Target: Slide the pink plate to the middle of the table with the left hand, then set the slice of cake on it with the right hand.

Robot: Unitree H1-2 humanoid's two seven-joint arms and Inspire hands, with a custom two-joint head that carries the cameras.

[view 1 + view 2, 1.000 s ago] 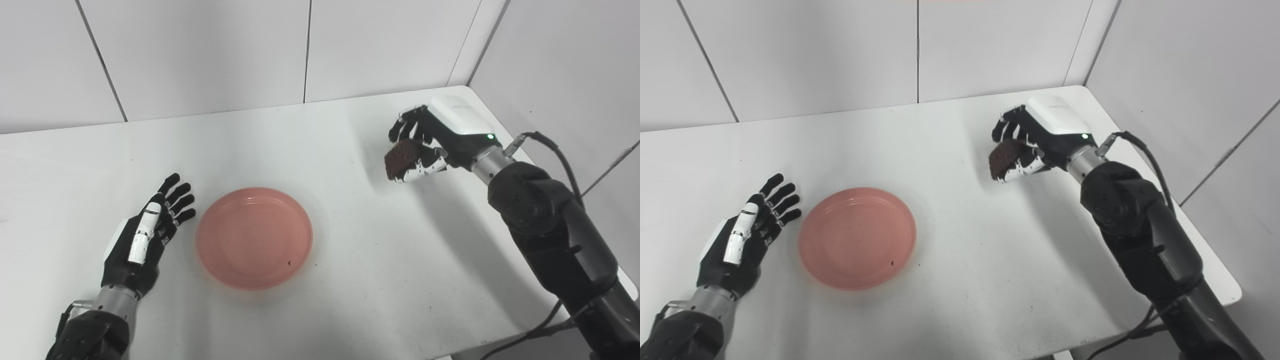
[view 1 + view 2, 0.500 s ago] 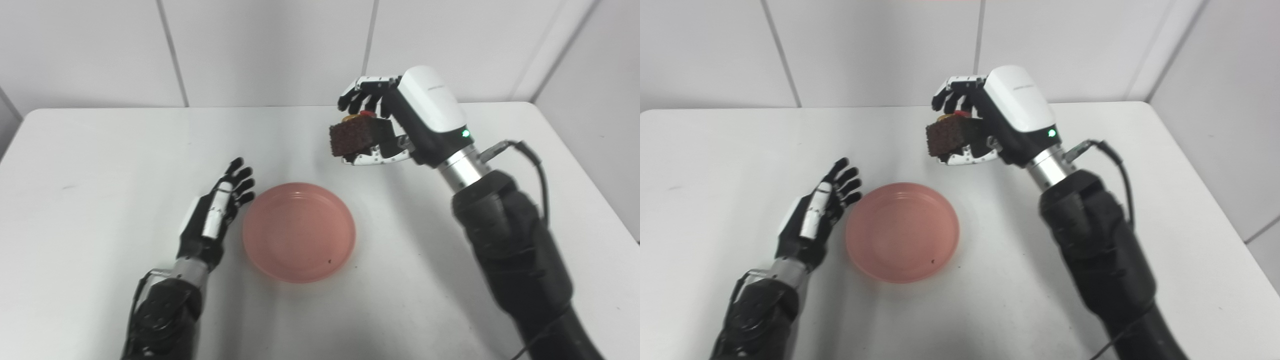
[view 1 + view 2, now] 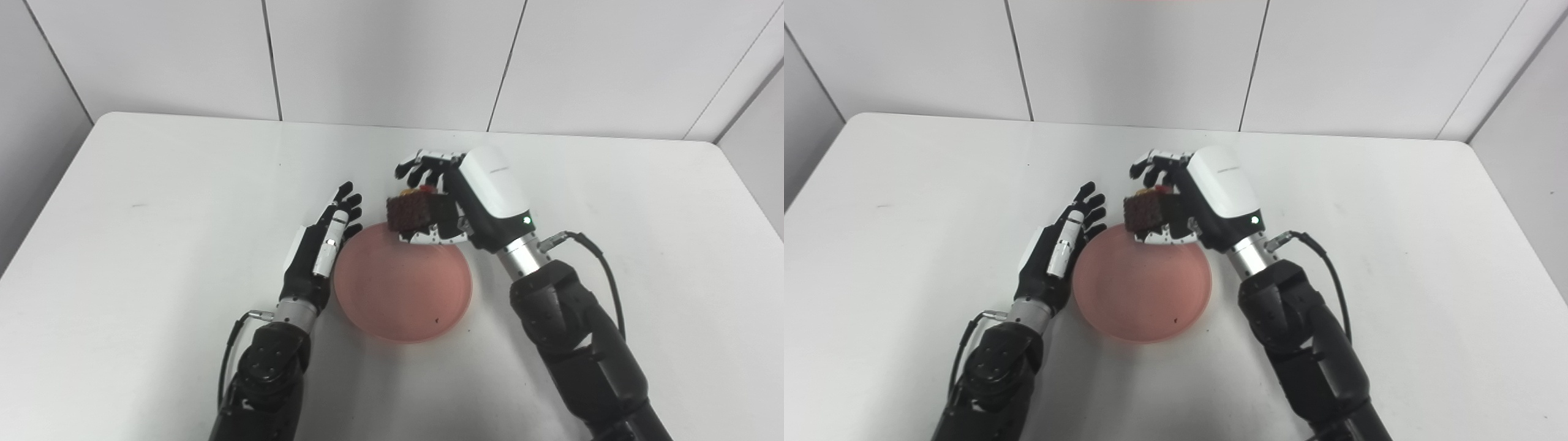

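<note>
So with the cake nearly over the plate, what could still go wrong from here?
The right hand holds the brown cake slice over the far rim of the round pink plate, not its middle; released here, it may land on the rim and tip off. The open left hand lies right beside the plate's edge, so a bump could shift the plate.
</note>
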